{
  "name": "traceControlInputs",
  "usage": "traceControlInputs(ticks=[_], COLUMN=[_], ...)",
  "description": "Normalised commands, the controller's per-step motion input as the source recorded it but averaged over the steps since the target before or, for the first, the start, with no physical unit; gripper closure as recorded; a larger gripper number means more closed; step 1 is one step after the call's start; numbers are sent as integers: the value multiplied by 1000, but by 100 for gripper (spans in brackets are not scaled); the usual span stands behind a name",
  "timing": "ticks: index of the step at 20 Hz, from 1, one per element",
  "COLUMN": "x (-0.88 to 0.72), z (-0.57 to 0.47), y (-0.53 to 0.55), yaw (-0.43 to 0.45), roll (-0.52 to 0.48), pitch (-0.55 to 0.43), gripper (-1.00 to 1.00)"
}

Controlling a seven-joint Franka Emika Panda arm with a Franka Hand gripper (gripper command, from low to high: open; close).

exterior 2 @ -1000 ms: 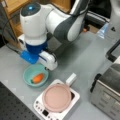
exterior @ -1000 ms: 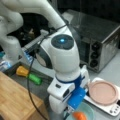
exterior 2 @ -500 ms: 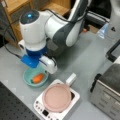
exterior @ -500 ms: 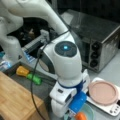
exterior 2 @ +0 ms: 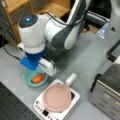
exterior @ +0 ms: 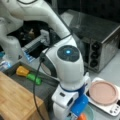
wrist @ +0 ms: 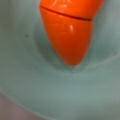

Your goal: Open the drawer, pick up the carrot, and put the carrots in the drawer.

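Observation:
The carrot [wrist: 71, 32] fills the wrist view, a bright orange piece lying point down in the teal bowl [wrist: 50, 95]. In both front views the carrot [exterior 2: 38, 78] lies in that bowl [exterior 2: 27, 79], close under the blue and white gripper [exterior 2: 33, 71]. The gripper [exterior: 79, 111] hangs right over the bowl, its fingertips hidden by its own body. The dark grey drawer [exterior: 48, 88] stands pulled out under the light wooden top [exterior: 15, 100], with a yellow vegetable [exterior: 22, 71] and a green vegetable [exterior: 34, 79] inside.
A silver toaster oven [exterior: 100, 42] stands behind the arm. A white induction cooker with a pink pan [exterior 2: 57, 98] sits just beside the bowl. A black cable [exterior: 37, 82] runs from the arm across the drawer.
The arm has come down toward the teal bowl, bringing the gripper closer to the carrot. The carrot and bowl have not moved.

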Motion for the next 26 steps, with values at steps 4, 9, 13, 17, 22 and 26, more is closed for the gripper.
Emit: traceControlInputs(ticks=[4, 9, 13, 17, 22, 26], x=[385, 340, 291, 299, 328, 357], z=[28, 74, 125, 94, 47, 25], y=[-149, -182, -224, -227, -179, -141], yaw=[36, 49, 65, 71, 66, 44], roll=[79, 90, 91, 93, 99, 97], pitch=[141, 141, 152, 155, 160, 133], gripper=[-100, -100, -100, -100, -100, -100])
